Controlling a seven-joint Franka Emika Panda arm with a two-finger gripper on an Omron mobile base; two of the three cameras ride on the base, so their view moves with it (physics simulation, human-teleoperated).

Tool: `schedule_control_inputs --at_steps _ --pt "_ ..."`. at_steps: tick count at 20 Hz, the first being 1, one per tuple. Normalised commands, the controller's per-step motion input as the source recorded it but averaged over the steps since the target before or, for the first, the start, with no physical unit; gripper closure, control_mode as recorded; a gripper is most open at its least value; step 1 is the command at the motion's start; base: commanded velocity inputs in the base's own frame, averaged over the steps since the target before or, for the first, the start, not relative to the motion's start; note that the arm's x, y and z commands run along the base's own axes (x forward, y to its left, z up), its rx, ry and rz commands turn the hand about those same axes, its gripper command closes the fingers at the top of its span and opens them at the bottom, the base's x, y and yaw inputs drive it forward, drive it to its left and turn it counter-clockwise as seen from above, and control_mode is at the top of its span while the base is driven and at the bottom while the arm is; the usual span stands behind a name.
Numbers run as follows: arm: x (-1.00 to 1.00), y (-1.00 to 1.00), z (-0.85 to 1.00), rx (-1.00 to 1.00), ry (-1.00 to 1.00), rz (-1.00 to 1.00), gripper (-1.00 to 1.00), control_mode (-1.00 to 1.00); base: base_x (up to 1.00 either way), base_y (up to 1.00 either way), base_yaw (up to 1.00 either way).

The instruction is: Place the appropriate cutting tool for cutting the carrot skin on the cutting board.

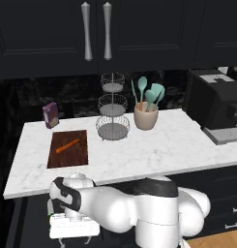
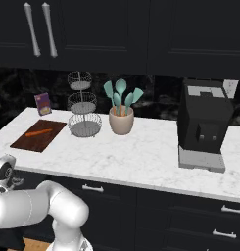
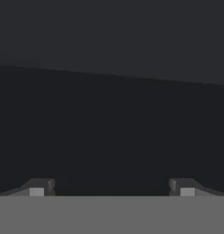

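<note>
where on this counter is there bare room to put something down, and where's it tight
Widest bare patch: the marble counter between the utensil crock and the coffee machine, running along the front edge. The cutting board has room beside the carrot. It is crowded at the back, where the purple box, wire basket stand and crock line up.

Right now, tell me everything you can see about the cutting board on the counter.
The cutting board is a flat, rectangular slab of dark reddish-brown wood, lying flat on the white marble counter near its left end. A small orange carrot lies diagonally on it. A purple box stands behind it and the tiered wire basket stand is to its right, neither touching it.
</note>
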Motion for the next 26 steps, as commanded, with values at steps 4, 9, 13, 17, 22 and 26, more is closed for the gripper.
schedule_control_inputs --at_steps 4,9,13,17,22,26 --pt "-1.0 0.0 0.0 0.0 0.23 -0.01 -1.0 -1.0 0.0 0.0 0.0" --pt "-0.6 0.0 0.26 -0.01 0.14 -0.01 -1.0 -1.0 0.0 0.0 0.0" --pt "0.51 0.07 0.74 -0.11 -0.06 0.0 -1.0 -1.0 0.0 0.0 0.0" --pt "0.58 0.32 0.52 -0.12 -0.09 0.0 -1.0 -1.0 0.0 0.0 0.0" --pt "0.66 0.46 0.11 -0.13 -0.11 0.0 -1.0 -1.0 0.0 0.0 0.0" --pt "0.4 0.25 -0.13 -0.13 -0.17 0.0 -1.0 -1.0 0.0 0.0 0.0"
